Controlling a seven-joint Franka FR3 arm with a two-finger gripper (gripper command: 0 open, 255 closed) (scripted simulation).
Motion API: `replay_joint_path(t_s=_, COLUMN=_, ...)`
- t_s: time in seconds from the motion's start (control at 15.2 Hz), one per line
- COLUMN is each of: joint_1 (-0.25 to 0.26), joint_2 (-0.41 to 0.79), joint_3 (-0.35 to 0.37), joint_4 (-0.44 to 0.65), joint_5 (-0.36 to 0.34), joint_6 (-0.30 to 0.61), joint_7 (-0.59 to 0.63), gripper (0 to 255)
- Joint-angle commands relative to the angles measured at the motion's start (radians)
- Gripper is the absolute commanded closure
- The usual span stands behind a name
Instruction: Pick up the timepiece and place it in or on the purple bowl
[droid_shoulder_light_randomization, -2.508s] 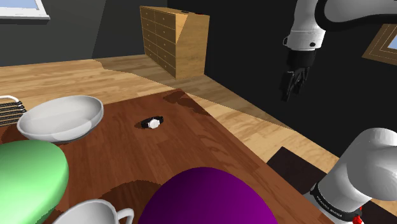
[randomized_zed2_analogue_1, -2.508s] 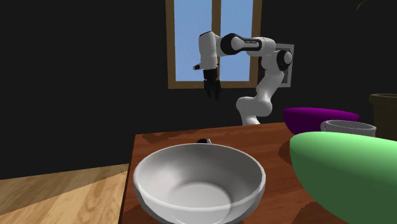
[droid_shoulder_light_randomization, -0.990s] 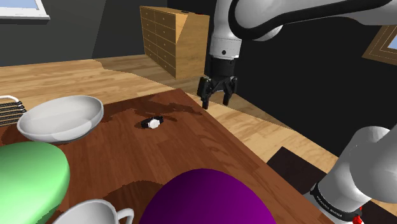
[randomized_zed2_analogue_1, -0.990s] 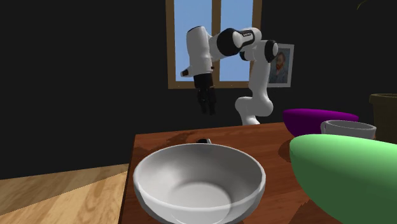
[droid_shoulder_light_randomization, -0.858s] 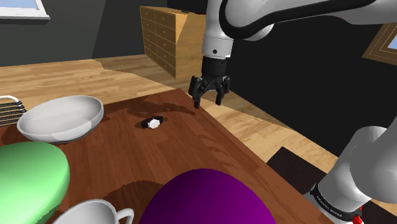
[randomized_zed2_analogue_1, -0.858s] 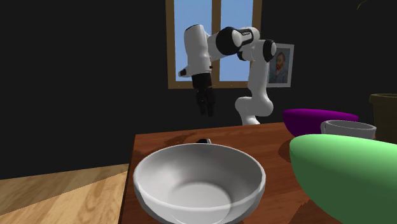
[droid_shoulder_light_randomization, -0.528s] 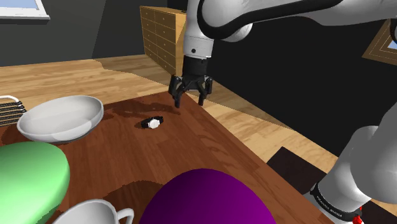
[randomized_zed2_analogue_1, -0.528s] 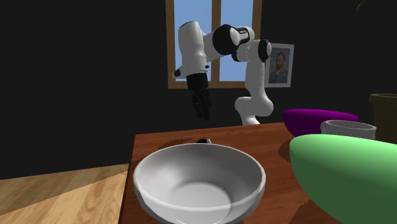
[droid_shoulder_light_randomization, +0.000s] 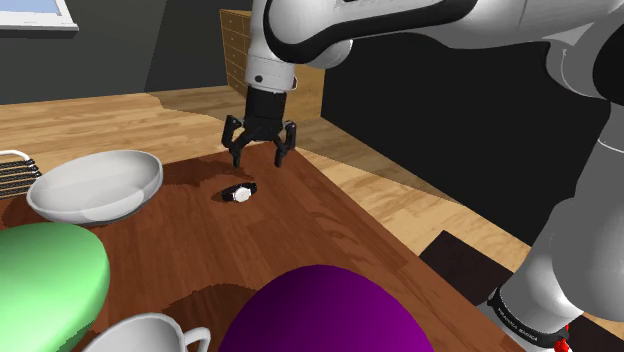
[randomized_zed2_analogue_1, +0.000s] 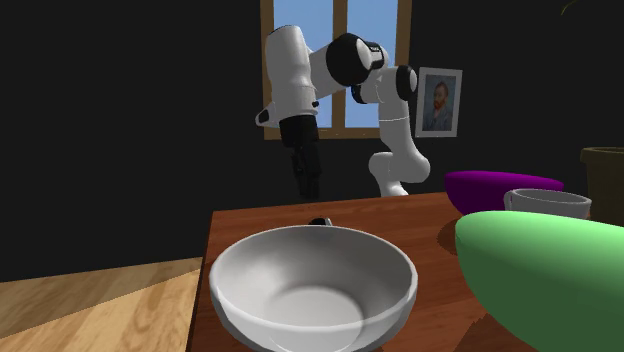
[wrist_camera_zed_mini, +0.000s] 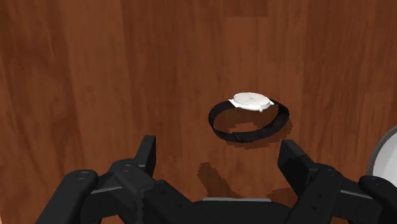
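A brown wooden table (droid_shoulder_light_randomization: 250, 250) carries 1 empty pale grey bowl (droid_shoulder_light_randomization: 100, 180) towards its far end in the shoulder view. Nearer that camera sit a big green rounded shape (droid_shoulder_light_randomization: 45, 275) and 1 white cup (droid_shoulder_light_randomization: 150, 335). A dark wire rack (droid_shoulder_light_randomization: 15, 172) pokes in at the left edge, beside the grey bowl. Beyond the table, light plank floor (droid_shoulder_light_randomization: 100, 120) runs to a wooden chest of small drawers (droid_shoulder_light_randomization: 312, 85). A dark mat (droid_shoulder_light_randomization: 470, 262) lies on the floor. In the second exterior view, a wood-framed window (randomized_zed2_analogue_1: 330, 115) shows blue sky, with 1 framed portrait (randomized_zed2_analogue_1: 438, 100) beside it.

The arm (droid_shoulder_light_randomization: 300, 30) is glossy white, joints dark, jaws black.
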Motion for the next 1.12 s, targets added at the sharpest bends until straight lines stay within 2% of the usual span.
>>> replay_joint_path(t_s=0.0, joint_1=0.004, joint_2=0.009, joint_3=0.002, joint_4=-0.012, joint_5=-0.001, joint_6=0.023, joint_7=0.003, gripper=0)
replay_joint_path(t_s=0.33, joint_1=0.012, joint_2=0.022, joint_3=0.005, joint_4=-0.055, joint_5=-0.002, joint_6=0.080, joint_7=0.003, gripper=0)
replay_joint_path(t_s=0.79, joint_1=0.012, joint_2=0.022, joint_3=0.005, joint_4=-0.054, joint_5=-0.002, joint_6=0.080, joint_7=0.003, gripper=0)
replay_joint_path(t_s=0.86, joint_1=0.012, joint_2=0.022, joint_3=0.005, joint_4=-0.054, joint_5=-0.002, joint_6=0.080, joint_7=0.003, gripper=255)
replay_joint_path(t_s=1.06, joint_1=0.012, joint_2=0.022, joint_3=0.005, joint_4=-0.054, joint_5=-0.002, joint_6=0.080, joint_7=0.003, gripper=255)
